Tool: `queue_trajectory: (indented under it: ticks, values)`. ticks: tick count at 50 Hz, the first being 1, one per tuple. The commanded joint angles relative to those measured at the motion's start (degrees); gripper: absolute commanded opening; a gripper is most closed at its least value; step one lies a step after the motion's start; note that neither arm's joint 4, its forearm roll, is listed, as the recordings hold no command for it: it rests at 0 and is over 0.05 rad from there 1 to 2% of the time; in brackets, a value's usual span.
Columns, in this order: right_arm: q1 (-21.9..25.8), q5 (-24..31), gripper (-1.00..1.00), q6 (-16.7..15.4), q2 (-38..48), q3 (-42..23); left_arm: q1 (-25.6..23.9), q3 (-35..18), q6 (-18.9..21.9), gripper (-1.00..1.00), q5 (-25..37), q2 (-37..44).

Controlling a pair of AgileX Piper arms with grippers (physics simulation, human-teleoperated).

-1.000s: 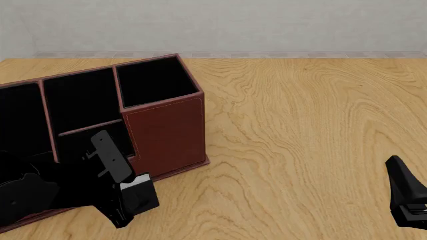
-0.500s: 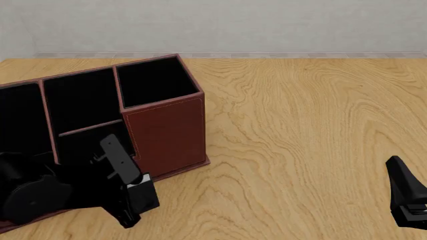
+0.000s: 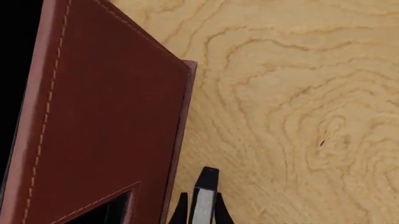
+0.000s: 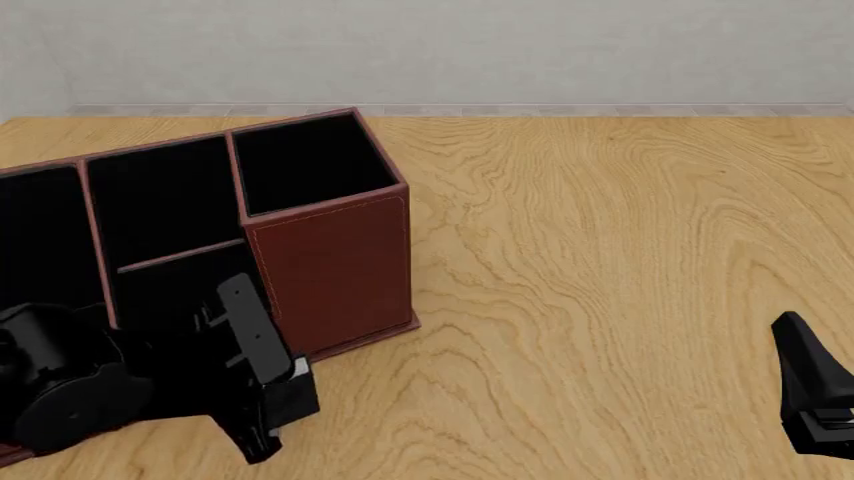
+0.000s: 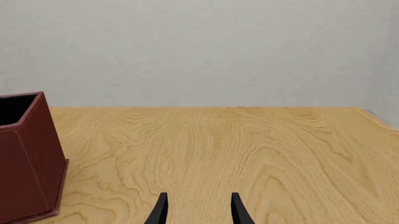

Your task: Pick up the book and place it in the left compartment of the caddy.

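Observation:
The small black book (image 4: 295,390) with white page edges (image 3: 203,204) is pinched in my left gripper (image 4: 274,412), which is shut on it just in front of the caddy's stepped front. The reddish-brown caddy (image 4: 334,255) stands at the left of the table; its stitched wall (image 3: 106,126) fills much of the left wrist view. The left compartment (image 4: 34,235) is the black-lined section at the far left, partly hidden behind my left arm. My right gripper (image 5: 199,211) is open with nothing in it, low at the right edge (image 4: 811,400), far from the caddy.
The caddy's tall square section (image 4: 314,165) rises at its right end, and its corner (image 5: 25,158) shows in the right wrist view. Bare wooden tabletop (image 4: 614,280) stretches to the right of the caddy. A grey wall (image 4: 534,50) closes the far side.
My left arm has sunk a little and shifted slightly right, moving in on the book in front of the caddy. The right arm has not moved.

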State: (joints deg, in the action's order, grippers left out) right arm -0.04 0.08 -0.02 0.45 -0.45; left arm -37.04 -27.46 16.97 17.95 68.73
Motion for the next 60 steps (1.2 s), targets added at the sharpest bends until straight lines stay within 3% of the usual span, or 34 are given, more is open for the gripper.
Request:
queue_trajectory:
  ticks: [1, 18, 30, 44, 55, 57, 60]
  values:
    - [0.02, -0.11, 1.00, 0.02, 0.00, 0.09, 1.07, -0.22, -0.01, -1.00, 0.71, 0.57]
    - [0.02, -0.11, 1.00, 0.03, 0.00, 0.09, 2.79, -1.58, 2.88, -1.00, 7.00, -5.07]
    - [0.02, -0.11, 1.00, 0.02, 0.00, 0.09, 4.00, -2.73, 4.23, -1.00, 16.29, -15.02]
    - [0.02, -0.11, 1.00, 0.03, 0.00, 0.09, 1.16, -6.32, -1.45, -1.00, 28.05, -24.56]
    - [0.02, -0.11, 1.00, 0.02, -0.01, 0.09, -0.94, -11.36, -8.30, -1.00, 37.51, -30.22]
    - [0.02, -0.11, 1.00, 0.02, 0.00, 0.09, -0.29, -12.55, -11.41, -1.00, 40.10, -31.77]
    - [0.02, -0.11, 1.00, 0.02, 0.00, 0.09, -0.02, -13.17, -11.70, -1.00, 42.04, -33.04]
